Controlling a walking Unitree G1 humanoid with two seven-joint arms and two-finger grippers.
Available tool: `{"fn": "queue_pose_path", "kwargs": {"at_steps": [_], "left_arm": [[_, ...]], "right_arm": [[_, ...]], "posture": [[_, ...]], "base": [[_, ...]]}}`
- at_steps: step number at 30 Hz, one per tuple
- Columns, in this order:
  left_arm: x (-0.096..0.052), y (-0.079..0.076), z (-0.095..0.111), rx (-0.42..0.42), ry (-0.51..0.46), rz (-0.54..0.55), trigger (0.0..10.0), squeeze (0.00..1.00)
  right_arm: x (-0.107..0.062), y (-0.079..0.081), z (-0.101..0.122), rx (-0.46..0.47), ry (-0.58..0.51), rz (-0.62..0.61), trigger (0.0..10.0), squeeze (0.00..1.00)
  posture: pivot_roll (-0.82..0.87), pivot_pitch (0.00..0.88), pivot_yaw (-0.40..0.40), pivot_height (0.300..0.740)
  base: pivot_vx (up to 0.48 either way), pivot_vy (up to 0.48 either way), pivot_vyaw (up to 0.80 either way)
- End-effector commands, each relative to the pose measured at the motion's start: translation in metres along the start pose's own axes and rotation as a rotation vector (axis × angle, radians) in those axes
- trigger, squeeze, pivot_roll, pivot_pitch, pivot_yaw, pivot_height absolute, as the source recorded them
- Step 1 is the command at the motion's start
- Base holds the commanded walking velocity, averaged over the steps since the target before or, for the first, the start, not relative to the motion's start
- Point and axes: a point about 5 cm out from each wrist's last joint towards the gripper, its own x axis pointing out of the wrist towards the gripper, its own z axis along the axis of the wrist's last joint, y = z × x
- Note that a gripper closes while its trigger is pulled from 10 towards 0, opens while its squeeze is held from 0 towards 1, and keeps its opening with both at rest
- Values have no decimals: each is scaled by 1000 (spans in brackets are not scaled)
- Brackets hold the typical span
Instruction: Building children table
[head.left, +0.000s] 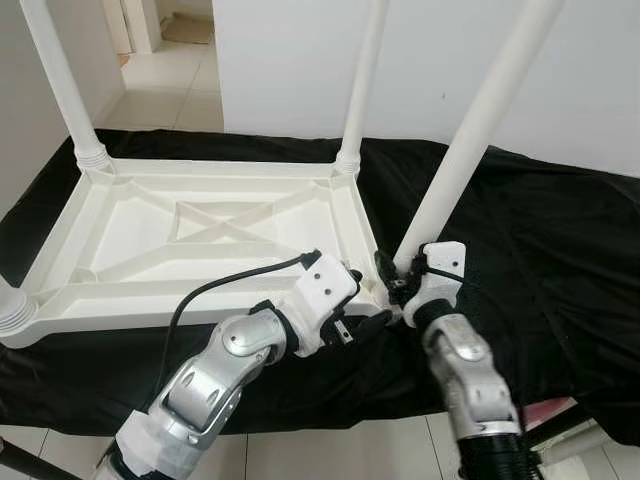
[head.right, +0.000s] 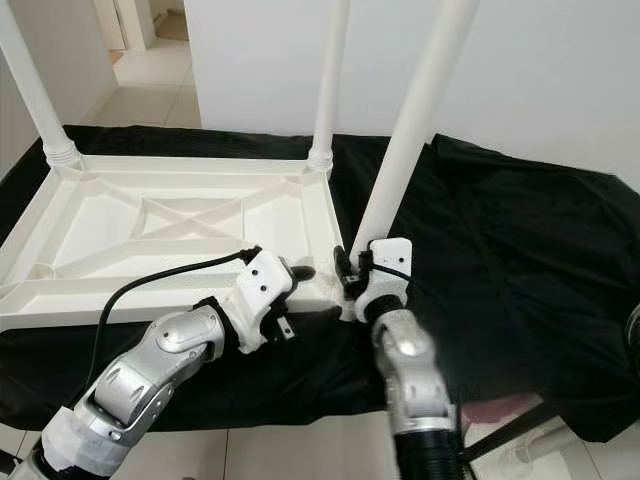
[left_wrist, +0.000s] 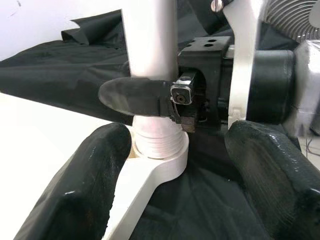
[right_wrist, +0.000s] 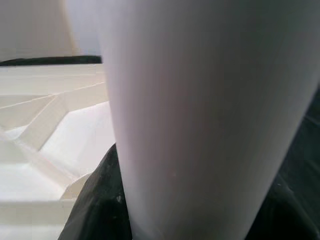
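You've got the white plastic tabletop lying upside down on a desk covered by a black cloth, ribbed underside facing up with an X-shaped brace in the middle panel. Legs stand up from its corners: far-left leg, far-right leg, and a threaded stub of a leg at the near-left corner.

The near-right leg is in its corner socket, standing upright. Your right tool is clamped on that leg just above the socket; in the left wrist view one black finger wraps across the white tube above its ribbed base. The right wrist view is pressed up against the tube, with the tabletop's ribs behind it.

Your left tool sits at the near-right corner of the tabletop, just beside the right tool. Its fingers are spread apart, one over the tabletop's rim, the other over the cloth, holding nothing, with the socket between them ahead.

The recessed underside panels hold nothing loose. Tiled floor and white wall behind.
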Motion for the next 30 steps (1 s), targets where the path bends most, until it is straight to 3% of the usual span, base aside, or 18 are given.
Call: {"fn": "queue_pose_path", "kwargs": {"at_steps": [1, 8, 14, 15, 18, 25, 26, 28, 29, 30], "left_arm": [[-1, -2, -2, 6, 4, -14, 10000, 0], [-1, -1, -2, 7, 7, -10, 10000, 0], [-1, -1, -1, 8, 7, -7, 10000, 0], [-1, 0, 0, 8, 6, -4, 10000, 0], [-2, 1, 0, 8, 6, -1, 10000, 0], [-3, 5, 0, 14, 8, 15, 10000, 0], [-2, 5, 0, 14, 8, 16, 10000, 0], [-2, 5, 1, 14, 7, 16, 10000, 0], [-1, 5, 1, 14, 6, 17, 10000, 0], [-1, 5, 1, 14, 6, 18, 10000, 0]], "right_arm": [[-8, -6, -9, 33, 48, -160, 10000, 0], [-8, 5, -3, 70, 22, -145, 10000, 0], [-10, 3, 5, 47, -15, -125, 10000, 0], [-10, 3, 7, 62, -29, -112, 10000, 1000], [-9, 2, 9, 63, -41, -98, 10000, 1000], [-7, -10, 11, 43, -32, 75, 10000, 1000], [-6, -11, 11, 48, -21, 145, 10000, 369], [-6, -12, 11, 51, -13, 194, 10000, 369], [-6, -12, 11, 40, -14, 238, 10000, 0], [-6, -13, 12, 32, -15, 263, 10000, 0]], "posture": [[-53, 61, -74, 740], [-52, 71, -72, 740], [-50, 82, -71, 740], [-51, 91, -62, 740], [-51, 91, -62, 740], [-54, 96, -62, 740], [-55, 96, -65, 740], [-55, 96, -65, 740], [-57, 95, -63, 740], [-57, 95, -63, 740]], "base": [[0, 0, 0], [0, 0, 0], [0, 0, 0], [0, 0, 0], [0, 0, 0], [0, 0, 0], [0, 0, 0], [0, 0, 0], [0, 0, 0], [0, 0, 0]]}}
